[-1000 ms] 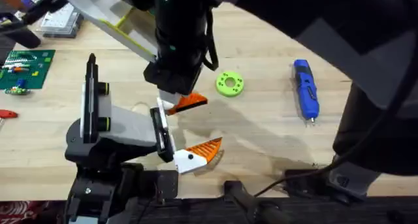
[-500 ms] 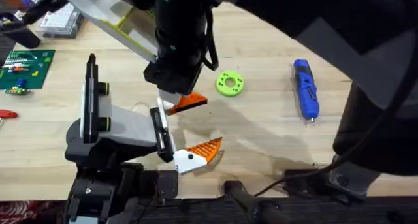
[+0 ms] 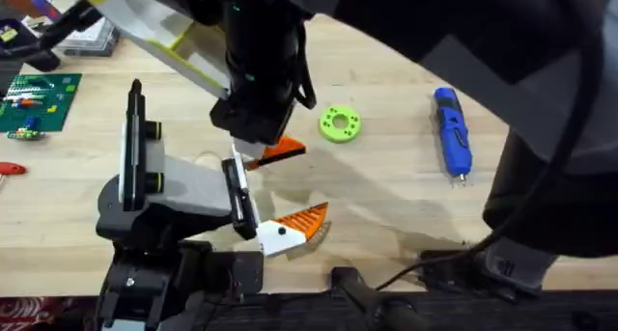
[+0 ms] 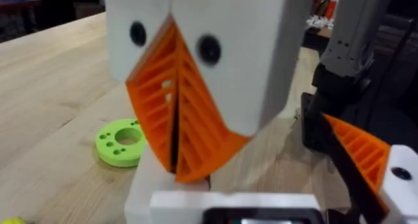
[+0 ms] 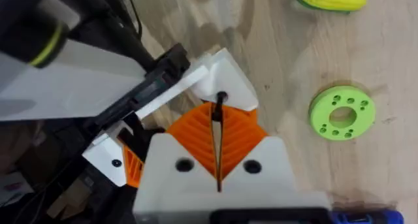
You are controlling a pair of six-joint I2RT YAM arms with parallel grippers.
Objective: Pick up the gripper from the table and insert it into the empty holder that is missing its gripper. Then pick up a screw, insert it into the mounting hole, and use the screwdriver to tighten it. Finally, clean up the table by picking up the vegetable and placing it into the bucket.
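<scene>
While nearing the holder (image 3: 238, 191), hold the gripper (image 3: 285, 150), at one o'clock from that bracket, pinched tight by its pale base in the right gripper (image 5: 218, 103). Aim the base toward seven o'clock, square up, then slide in slowly.

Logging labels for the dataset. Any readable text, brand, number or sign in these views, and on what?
None can be read.
Green circuit board: pale markings, too small to read.
Blue screwdriver: no legible label.
Green disc: holes, no lettering.
Grey box at the table's far left: too blurred to read.
</scene>
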